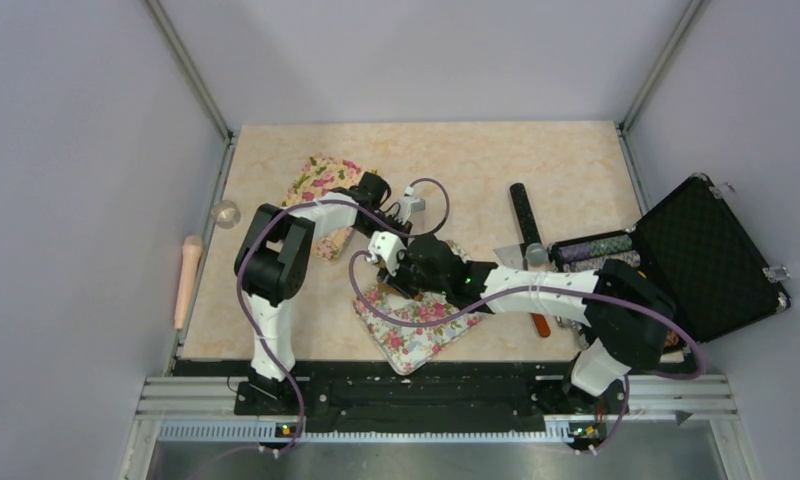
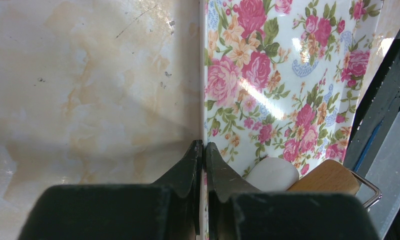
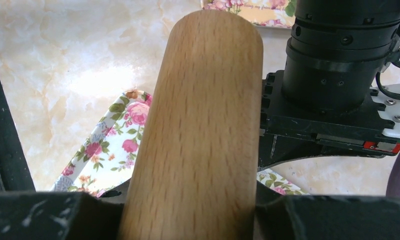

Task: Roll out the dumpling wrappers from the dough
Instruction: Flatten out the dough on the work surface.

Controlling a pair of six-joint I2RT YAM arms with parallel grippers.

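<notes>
Left end effector (image 2: 203,152) pinches tray (image 2: 288,75) rim; right end effector (image 3: 188,212) clamps rolling pin (image 3: 203,115) (dough (image 2: 272,174) beside).

Marbled table (image 1: 476,160): floral tray (image 1: 416,330) front-centre, second floral tray (image 1: 311,180) back-left, black cylinder (image 1: 525,212), open black case (image 1: 711,255) right.

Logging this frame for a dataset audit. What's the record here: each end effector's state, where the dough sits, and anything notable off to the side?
left end effector: shut on the rim of the floral tray
right end effector: shut on the wooden rolling pin
dough piece: white, on the floral tray, next to the pin's end
dough thickness: cannot tell
side item: open black case at the table's right
</notes>
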